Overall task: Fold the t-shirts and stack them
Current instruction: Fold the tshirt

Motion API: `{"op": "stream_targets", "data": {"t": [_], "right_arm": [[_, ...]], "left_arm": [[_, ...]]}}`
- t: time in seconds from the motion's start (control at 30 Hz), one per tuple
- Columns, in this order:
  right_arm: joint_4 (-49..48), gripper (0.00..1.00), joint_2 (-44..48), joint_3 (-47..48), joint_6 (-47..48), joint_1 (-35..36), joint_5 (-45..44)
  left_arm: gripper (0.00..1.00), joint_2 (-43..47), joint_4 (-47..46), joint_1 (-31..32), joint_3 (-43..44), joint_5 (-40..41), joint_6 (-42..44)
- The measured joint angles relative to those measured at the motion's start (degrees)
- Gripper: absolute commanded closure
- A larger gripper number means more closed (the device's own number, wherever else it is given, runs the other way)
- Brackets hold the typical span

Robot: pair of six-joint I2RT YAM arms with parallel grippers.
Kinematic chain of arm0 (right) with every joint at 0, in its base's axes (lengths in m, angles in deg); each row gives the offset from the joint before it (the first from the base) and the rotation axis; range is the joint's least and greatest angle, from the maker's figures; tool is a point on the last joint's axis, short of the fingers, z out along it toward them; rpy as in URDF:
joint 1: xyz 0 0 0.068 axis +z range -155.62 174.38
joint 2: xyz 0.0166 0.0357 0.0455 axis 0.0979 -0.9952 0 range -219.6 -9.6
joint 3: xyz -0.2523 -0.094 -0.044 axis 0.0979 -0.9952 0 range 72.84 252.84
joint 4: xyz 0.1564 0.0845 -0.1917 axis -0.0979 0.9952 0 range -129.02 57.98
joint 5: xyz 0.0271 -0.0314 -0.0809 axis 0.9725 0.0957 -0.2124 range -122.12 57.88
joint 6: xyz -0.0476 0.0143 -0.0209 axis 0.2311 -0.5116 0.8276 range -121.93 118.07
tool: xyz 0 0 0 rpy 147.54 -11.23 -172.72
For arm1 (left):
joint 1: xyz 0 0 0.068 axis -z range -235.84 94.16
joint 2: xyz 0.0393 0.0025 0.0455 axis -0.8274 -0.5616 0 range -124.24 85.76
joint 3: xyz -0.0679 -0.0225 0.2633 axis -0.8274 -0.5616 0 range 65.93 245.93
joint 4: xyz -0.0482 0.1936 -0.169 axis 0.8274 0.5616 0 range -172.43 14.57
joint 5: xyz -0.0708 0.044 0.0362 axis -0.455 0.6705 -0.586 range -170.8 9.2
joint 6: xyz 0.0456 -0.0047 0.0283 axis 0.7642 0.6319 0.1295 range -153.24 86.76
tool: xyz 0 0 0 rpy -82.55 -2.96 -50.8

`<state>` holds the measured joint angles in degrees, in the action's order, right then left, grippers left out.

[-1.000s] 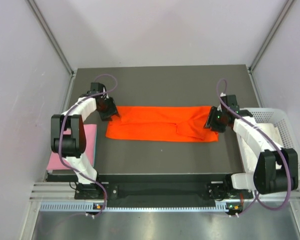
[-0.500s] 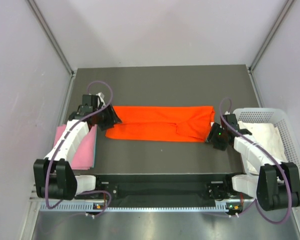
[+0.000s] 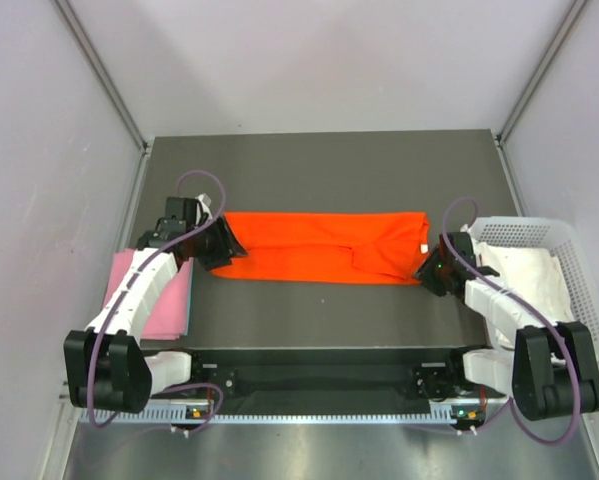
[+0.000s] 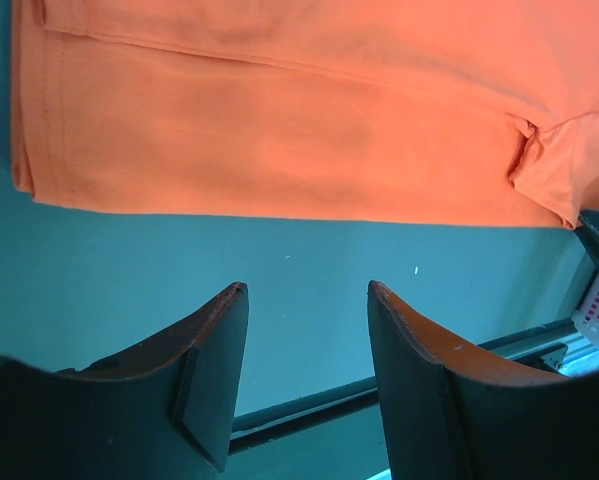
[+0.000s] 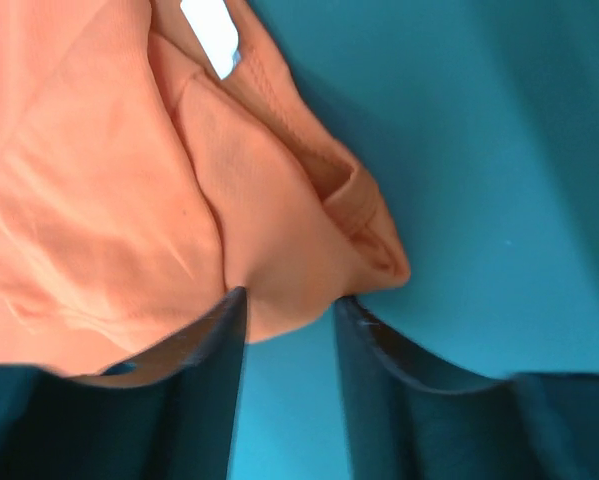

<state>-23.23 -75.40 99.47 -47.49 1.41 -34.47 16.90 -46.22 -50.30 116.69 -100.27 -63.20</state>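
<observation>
The bright orange-red soft fabric t-shirt (image 3: pixel 319 248), folded into a long band, lay flat across the middle of the dark grey table (image 3: pixel 329 165). The left gripper (image 3: pixel 222 245) was raised above the band's left end. In its wrist view its jaws stood apart with only bare table between them, and the shirt lay just beyond the fingertips (image 4: pixel 229 310). The right gripper (image 3: pixel 429 272) was at the band's right near corner. There a bunched fold of orange fabric (image 5: pixel 109 200), close to the small white neck label (image 5: pixel 211 30), sat between its fingertips (image 5: pixel 224 320) and touched both. Whether they were clamping it could not be told. A pale pink folded t-shirt (image 3: pixel 169 300) lay at the table's left edge, partly under the left arm. A white t-shirt (image 3: pixel 524 272) lay crumpled in the white plastic mesh basket (image 3: pixel 585 262) on the right.
</observation>
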Motion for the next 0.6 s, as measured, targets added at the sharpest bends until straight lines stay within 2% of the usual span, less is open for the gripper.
{"op": "stream_targets", "data": {"t": [0.2,0.43,0.6], "right_arm": [[-4.6,0.86,-3.4,0.1,-0.5,0.3,-1.2],[-5.5,0.89,-10.9,6.2,1.5,0.7,-4.7],[-4.9,0.89,-19.6,15.4,5.6,0.7,-7.9]], "left_arm": [[0.44,-1.3,-0.1,0.2,0.2,-0.2,0.1],[0.44,-5.4,-0.1,0.2,2.4,-0.2,0.1],[0.44,-8.2,-0.6,0.5,5.2,-0.2,0.1]]}}
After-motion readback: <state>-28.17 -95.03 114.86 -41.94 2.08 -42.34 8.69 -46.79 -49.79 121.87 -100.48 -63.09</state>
